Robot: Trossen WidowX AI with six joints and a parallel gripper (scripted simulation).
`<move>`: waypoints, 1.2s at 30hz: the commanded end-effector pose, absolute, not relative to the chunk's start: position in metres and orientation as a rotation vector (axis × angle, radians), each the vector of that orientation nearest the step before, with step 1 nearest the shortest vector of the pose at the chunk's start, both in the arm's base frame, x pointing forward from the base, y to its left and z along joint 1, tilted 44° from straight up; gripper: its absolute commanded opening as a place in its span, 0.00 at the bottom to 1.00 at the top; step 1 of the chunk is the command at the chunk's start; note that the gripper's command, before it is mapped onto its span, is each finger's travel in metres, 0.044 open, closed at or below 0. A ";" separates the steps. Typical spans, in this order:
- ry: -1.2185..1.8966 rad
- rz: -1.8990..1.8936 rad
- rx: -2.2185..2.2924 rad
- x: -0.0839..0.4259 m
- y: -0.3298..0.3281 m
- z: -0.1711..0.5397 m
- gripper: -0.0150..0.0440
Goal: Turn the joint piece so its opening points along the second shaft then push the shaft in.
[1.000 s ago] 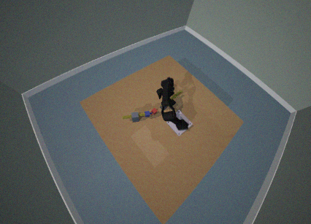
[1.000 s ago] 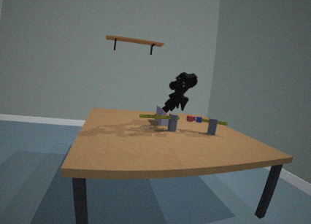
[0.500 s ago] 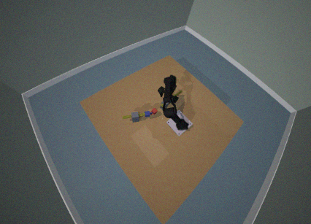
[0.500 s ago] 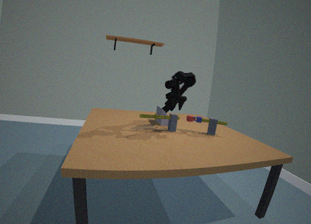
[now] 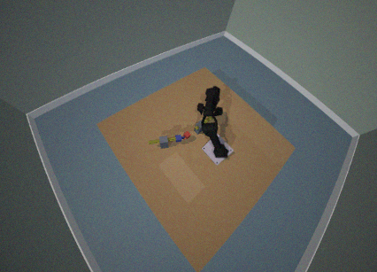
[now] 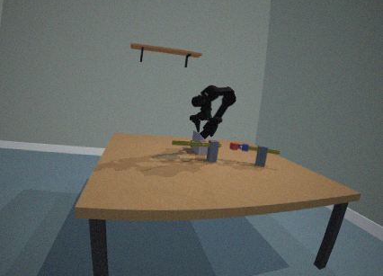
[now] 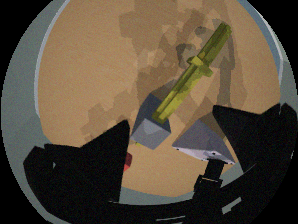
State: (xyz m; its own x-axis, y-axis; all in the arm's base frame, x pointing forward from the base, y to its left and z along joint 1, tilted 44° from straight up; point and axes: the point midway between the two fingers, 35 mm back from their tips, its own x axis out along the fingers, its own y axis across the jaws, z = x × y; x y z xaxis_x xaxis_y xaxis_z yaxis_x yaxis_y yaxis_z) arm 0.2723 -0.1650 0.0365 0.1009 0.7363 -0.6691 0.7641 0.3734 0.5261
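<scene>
A grey block (image 5: 164,141) (image 6: 261,155) holds the fixed yellow shaft (image 5: 154,142) (image 6: 271,151). A blue piece (image 5: 178,137) (image 6: 244,146) and the red joint piece (image 5: 187,135) (image 6: 234,146) sit on that shaft's end. The second grey block (image 6: 213,151) (image 7: 154,127) carries the sliding yellow shaft (image 6: 189,143) (image 7: 197,70). In the top view the arm mostly hides this shaft. My gripper (image 6: 196,120) (image 7: 173,116) is open and empty. It hangs above the sliding shaft, just behind its block, on the side away from the joint piece. In the wrist view only a sliver of the red piece (image 7: 128,157) shows by the left finger.
The arm's white base plate (image 5: 211,159) (image 7: 202,141) lies on the wooden table (image 5: 248,166) (image 6: 180,191) close beside the second block. A wooden wall shelf (image 6: 166,49) hangs high behind the table.
</scene>
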 end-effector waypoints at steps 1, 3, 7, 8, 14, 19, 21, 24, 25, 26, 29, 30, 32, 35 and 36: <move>1.604 0.032 1.267 0.271 -0.180 0.026 1.00; 1.589 0.079 1.209 0.270 -0.187 0.019 1.00; 1.560 0.171 1.092 0.267 -0.201 0.005 1.00; 1.552 0.194 1.063 0.266 -0.205 0.001 1.00; 1.503 0.327 0.886 0.260 -0.226 -0.021 1.00; 1.459 0.434 0.738 0.253 -0.242 -0.039 1.00; 1.442 0.472 0.684 0.250 -0.248 -0.046 1.00; 1.436 0.485 0.664 0.249 -0.250 -0.049 1.00; 1.436 0.485 0.664 0.249 -0.250 -0.049 1.00; 1.436 0.485 0.664 0.249 -0.250 -0.049 1.00; 1.445 0.470 0.683 0.250 -0.249 -0.050 1.00; 1.455 0.451 0.705 0.250 -0.249 -0.051 1.00; 1.479 0.403 0.760 0.250 -0.247 -0.053 1.00; 1.514 0.330 0.841 0.251 -0.244 -0.057 1.00; 1.524 0.305 0.868 0.252 -0.243 -0.058 1.00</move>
State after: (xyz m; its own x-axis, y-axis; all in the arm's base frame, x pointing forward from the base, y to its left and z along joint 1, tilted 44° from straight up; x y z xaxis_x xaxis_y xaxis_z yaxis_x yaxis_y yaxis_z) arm 0.2519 -0.2462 -0.0541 0.0890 0.6704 -0.7367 0.2721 0.6951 0.6654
